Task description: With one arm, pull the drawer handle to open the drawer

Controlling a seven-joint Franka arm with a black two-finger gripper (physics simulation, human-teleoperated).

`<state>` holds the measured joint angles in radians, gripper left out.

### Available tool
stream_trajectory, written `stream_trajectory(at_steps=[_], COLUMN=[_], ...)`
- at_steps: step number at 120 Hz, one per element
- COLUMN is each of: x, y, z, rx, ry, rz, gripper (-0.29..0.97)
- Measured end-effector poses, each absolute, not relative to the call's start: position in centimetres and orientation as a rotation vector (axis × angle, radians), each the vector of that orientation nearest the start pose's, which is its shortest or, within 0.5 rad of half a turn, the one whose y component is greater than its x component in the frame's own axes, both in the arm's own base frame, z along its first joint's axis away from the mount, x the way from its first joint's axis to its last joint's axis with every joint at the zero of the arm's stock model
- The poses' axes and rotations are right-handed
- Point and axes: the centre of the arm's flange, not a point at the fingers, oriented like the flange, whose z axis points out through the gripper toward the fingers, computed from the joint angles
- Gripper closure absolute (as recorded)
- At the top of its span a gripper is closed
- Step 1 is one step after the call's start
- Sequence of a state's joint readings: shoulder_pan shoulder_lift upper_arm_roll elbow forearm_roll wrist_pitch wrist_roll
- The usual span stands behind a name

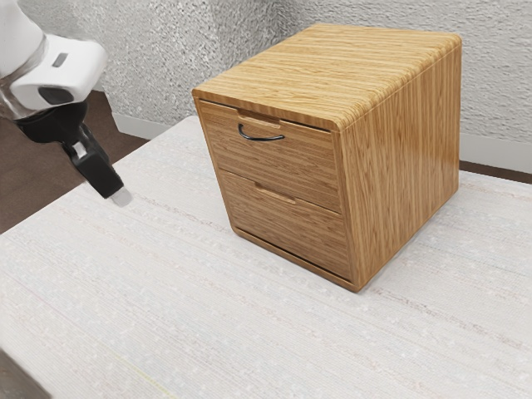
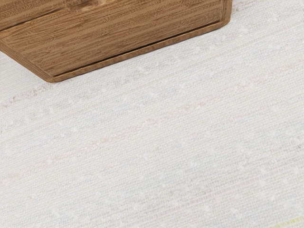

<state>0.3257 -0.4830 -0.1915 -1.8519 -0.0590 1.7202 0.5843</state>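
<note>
**Hand off to the side, drawer handle untouched**

Our hand (image 1: 106,181) hangs low over the table (image 1: 208,332) at the exterior view's left, tilted down toward the tabletop and well apart from the wooden cabinet (image 1: 399,141). From this side it reads as one dark shape, so we cannot tell whether it is released or clenched; nothing is in its grasp.

The cabinet stands on the table toward the exterior view's right, its front facing our hand. The upper drawer (image 1: 291,162) carries a thin, dark, curved handle (image 1: 260,137) near its top edge, and its front lies level with the cabinet's face. Beneath it sits the lower drawer (image 1: 287,220), with a small wood-coloured pull.

In the wrist view we look down at the pale woven tabletop (image 2: 166,142), with the bottom edge of the cabinet front (image 2: 118,33) ahead of our hand, resting flat on the table.

A grey textured wall (image 1: 166,41) runs behind the cabinet.
</note>
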Motion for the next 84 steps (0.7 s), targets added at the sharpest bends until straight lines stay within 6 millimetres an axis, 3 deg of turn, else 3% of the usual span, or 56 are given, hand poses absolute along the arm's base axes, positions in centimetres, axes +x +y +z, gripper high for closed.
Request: stream_trajectory(at_steps=[8,20,31,46,69,84], x=[41.1,43.5,48.1,50.7,53.5,55.7], y=[1.4,0.2,-1.2,-0.6,1.6,2.3], z=[71.4,69.9,68.6,69.1,67.7,68.0], rx=[-2.826,-2.719,-2.528,-2.277,-2.039,-1.891], ry=[0.779,1.018,1.284,1.490,1.682,1.778], rz=[-0.566,-0.699,-0.699,-0.686,-0.642,-0.630], gripper=[0.00,0.00,0.00,0.01,0.01,0.14])
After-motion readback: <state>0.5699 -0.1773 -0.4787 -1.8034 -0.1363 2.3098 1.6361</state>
